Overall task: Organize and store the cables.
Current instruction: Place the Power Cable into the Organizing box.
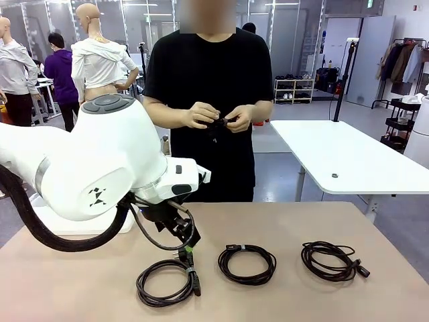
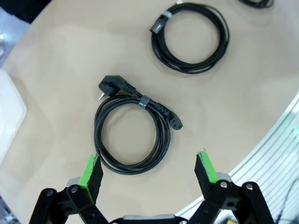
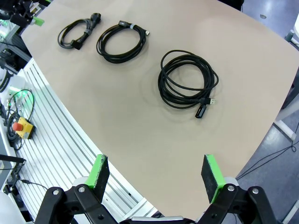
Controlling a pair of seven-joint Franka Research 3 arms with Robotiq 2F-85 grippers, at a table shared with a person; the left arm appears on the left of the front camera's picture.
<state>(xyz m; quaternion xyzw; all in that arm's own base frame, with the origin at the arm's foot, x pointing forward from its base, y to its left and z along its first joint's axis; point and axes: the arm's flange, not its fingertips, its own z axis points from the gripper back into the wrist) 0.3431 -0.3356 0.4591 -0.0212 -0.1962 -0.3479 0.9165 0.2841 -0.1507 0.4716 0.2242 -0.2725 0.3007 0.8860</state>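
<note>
While the left gripper (image 2: pixel 147 159) hangs with its jaws wide apart well above the nearest cable (image 2: pixel 145 101), a banded coil on the table (image 2: pixel 56 93), the sound move is probably straight down astride one side of the loop, catching all the turns together and clear of the plugs. The right gripper (image 3: pixel 155 163) is likewise spread and empty. A second coil (image 2: pixel 187 69) and a third coil (image 3: pixel 163 86) lie beyond. Farther off, the person's hands (image 1: pixel 201 115) hold something small and black, too small to identify.

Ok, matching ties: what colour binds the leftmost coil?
Grey band on black coiled cable; left wrist view.
</note>
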